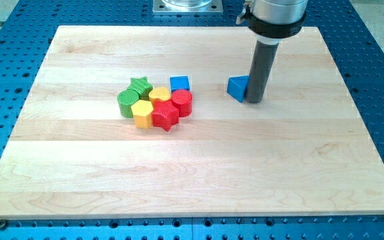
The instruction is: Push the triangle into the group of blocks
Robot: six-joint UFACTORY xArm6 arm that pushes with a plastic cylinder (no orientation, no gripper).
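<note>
A blue triangle block (237, 87) lies on the wooden board, right of the board's middle. My tip (254, 101) stands right against the triangle's right side, touching or nearly touching it. To the left lies a tight group of blocks: a blue cube (179, 84), a green star (139, 86), a green round block (127, 103), a yellow block (159, 95), a yellow hexagon (142, 113), a red round block (182, 103) and a red star (165, 115). A gap of bare board separates the triangle from the group.
The wooden board (192, 180) lies on a blue perforated table (5, 40). The arm's grey body (273, 17) hangs over the board's top right. A metal base plate (187, 6) sits at the view's top edge.
</note>
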